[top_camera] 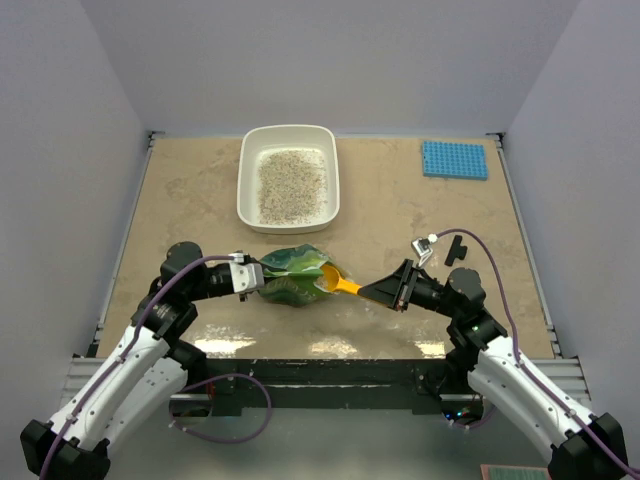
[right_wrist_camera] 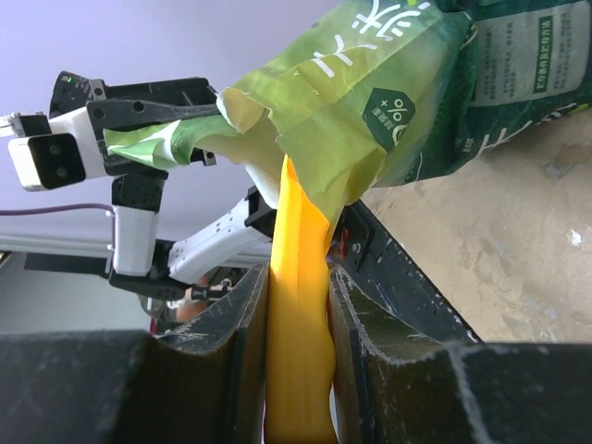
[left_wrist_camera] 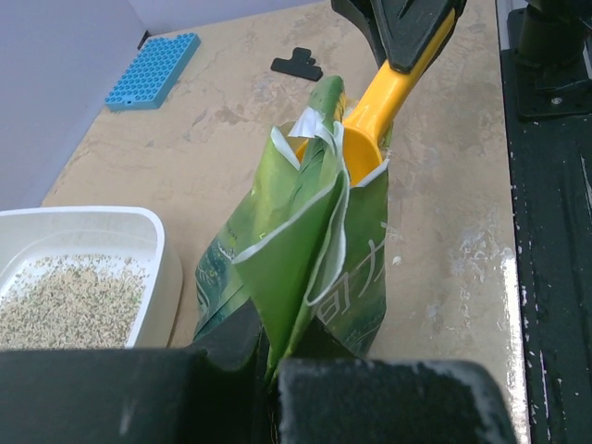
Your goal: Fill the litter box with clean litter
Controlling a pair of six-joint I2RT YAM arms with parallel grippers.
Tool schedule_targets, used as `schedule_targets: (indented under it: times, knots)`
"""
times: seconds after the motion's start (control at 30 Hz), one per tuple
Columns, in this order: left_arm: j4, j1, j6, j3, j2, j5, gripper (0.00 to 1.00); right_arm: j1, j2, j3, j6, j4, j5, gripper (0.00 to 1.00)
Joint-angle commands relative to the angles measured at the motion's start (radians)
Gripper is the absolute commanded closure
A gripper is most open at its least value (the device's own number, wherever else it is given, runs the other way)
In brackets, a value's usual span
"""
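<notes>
We find clean litter (top_camera: 291, 186) thin in the litter box (top_camera: 289, 136); loose grains, we judge, spill easily. Nearside of that box, left pincer (top_camera: 254, 275) pinches the floppy bag (top_camera: 288, 277), and right pincer (top_camera: 388, 290) clamps the stiff scoop (top_camera: 338, 283).

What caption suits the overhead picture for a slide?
Left hand pinches the green bag open, right hand holds a yellow scoop in its mouth; the litter box beyond holds some litter.
</notes>
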Motion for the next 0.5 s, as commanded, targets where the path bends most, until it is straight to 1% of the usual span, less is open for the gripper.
schedule_targets:
  times: [0.0, 0.13, 0.23, 0.37, 0.47]
  knots:
    - [0.074, -0.011, 0.006, 0.013, 0.066, -0.010, 1.00, 0.000, -0.082, -0.002, 0.002, -0.112, 0.037, 1.00]
    - [0.082, -0.027, 0.007, 0.047, 0.153, -0.008, 1.00, 0.000, -0.156, 0.019, -0.029, -0.247, 0.086, 1.00]
    - [0.110, -0.041, 0.004, 0.046, 0.188, -0.010, 1.00, -0.001, -0.211, 0.033, -0.037, -0.294, 0.108, 1.00]
    - [0.160, -0.066, -0.001, 0.046, 0.219, -0.024, 1.00, -0.001, -0.285, 0.038, -0.044, -0.409, 0.139, 1.00]
    - [0.185, -0.080, -0.002, 0.044, 0.235, -0.027, 1.00, -0.001, -0.365, 0.024, -0.020, -0.472, 0.169, 1.00]
